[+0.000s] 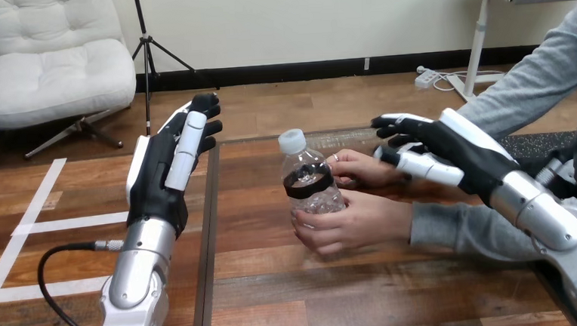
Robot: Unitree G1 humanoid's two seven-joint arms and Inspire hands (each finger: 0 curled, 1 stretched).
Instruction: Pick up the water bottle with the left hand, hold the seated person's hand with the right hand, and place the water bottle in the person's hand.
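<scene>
Person's near hand (349, 221) wraps the base of the bottle (311, 178), which stands upright mid-worktop (316, 297). Person's far hand (361, 166) touches it behind. Right hand (430, 145) is over that wrist, fingers straight, contact unclear. Left hand (166, 170) is raised well apart, fingers straight, empty.

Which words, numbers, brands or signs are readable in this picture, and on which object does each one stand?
No text can be read anywhere in the picture.
On the water bottle, the dark label band: any print on it is too small and blurred to read.
On its white cap: no marking visible.
</scene>
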